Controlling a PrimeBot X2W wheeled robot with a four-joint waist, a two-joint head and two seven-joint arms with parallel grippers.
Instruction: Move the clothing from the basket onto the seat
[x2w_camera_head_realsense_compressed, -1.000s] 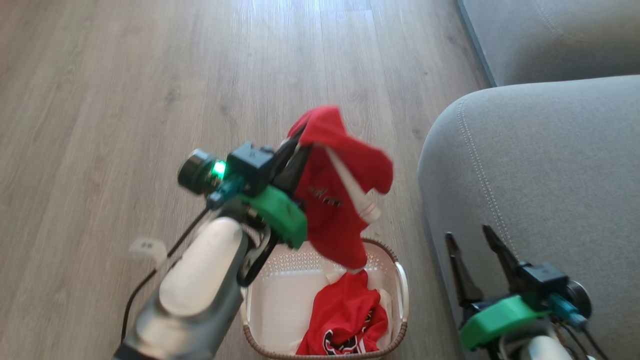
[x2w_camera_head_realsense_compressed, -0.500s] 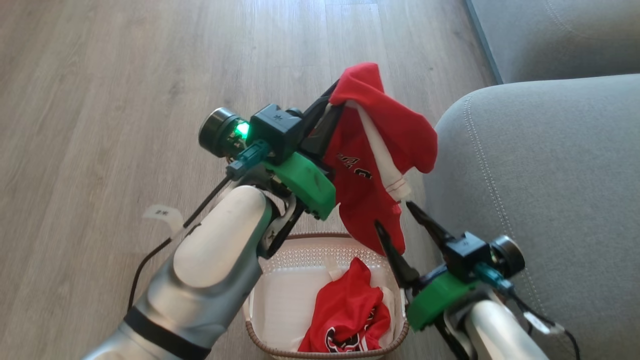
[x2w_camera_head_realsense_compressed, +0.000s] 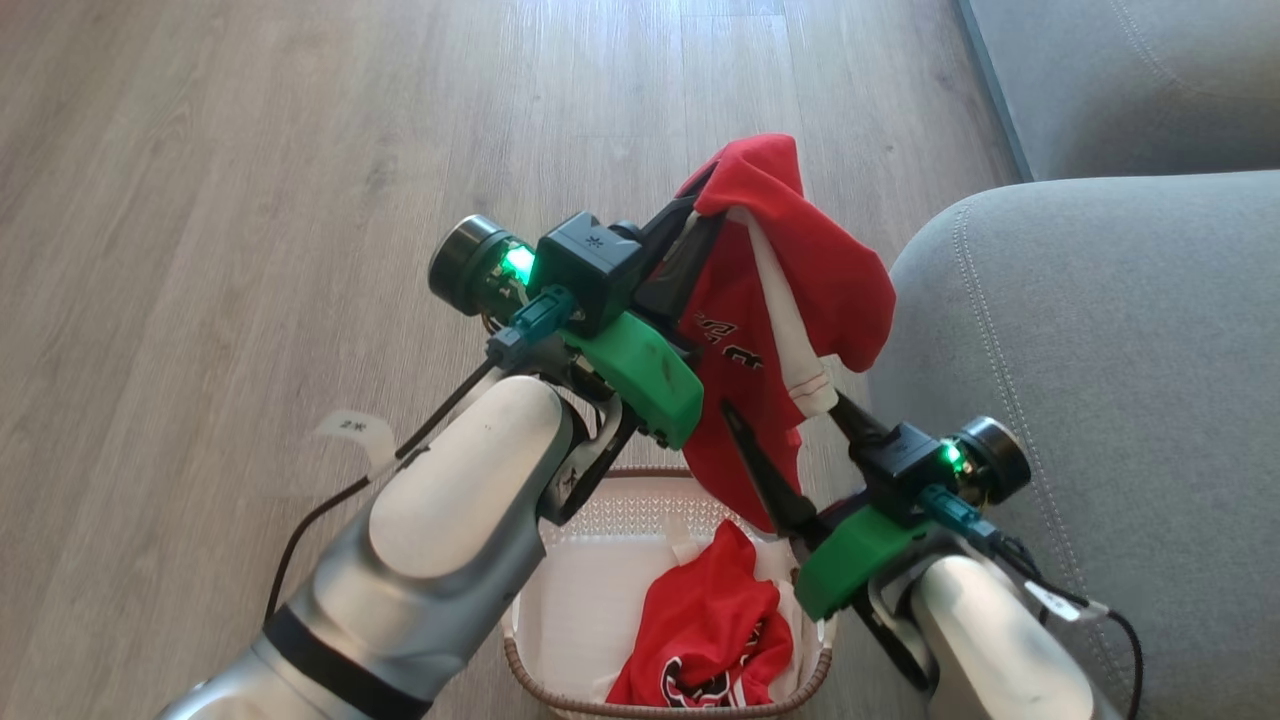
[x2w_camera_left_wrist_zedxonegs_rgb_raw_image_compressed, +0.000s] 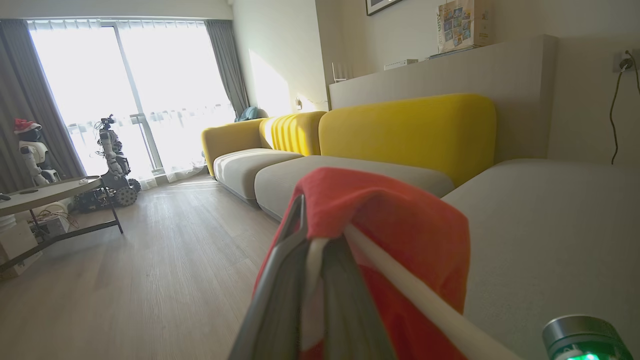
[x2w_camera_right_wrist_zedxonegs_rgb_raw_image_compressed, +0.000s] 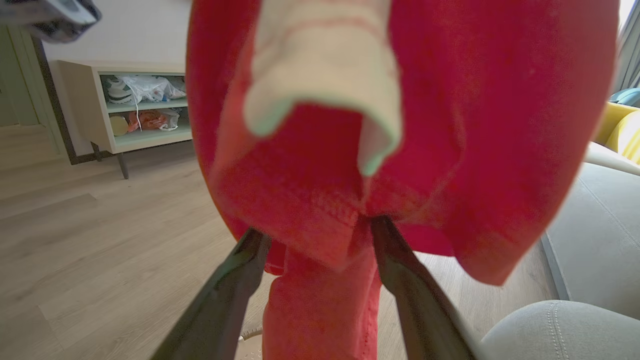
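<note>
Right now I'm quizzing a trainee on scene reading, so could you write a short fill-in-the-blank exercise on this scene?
The left gripper is ____ on a hanging red garment with white trim.
The right gripper is ____, with that garment's lower part between its jaws.
A second ____ jersey with black-and-white print lies in the oval cream-white plastic basket.
Missing words: shut; open; red.
</note>
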